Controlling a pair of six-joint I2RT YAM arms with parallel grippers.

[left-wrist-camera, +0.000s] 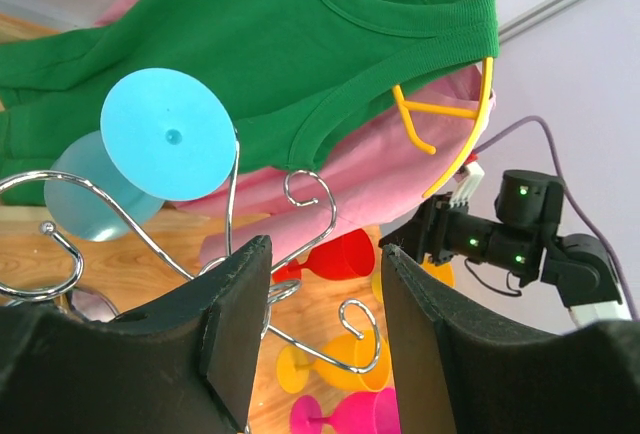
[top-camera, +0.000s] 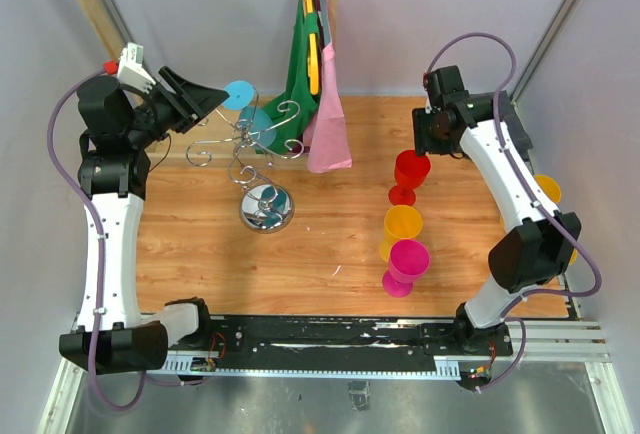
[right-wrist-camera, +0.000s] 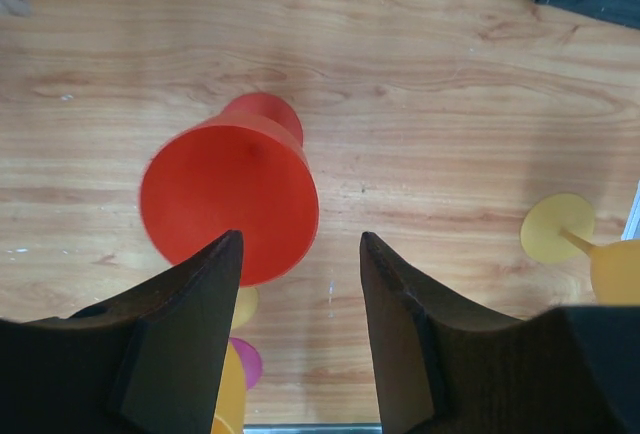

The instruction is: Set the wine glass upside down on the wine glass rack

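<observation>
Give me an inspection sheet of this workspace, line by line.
Surface: wooden tabletop, no spills seen.
Job's things: blue glass hangs upside down on the chrome rack; red glass, yellow glass and pink glass stand at right.
Clutter: second yellow glass at the table's right edge.
Grippers: left gripper by the rack, jaws open, empty; right gripper above the red glass, jaws open, empty.
Cables: left purple cable and right purple cable loop freely.
Surroundings: green top and pink garment hang from a wooden rail.
</observation>
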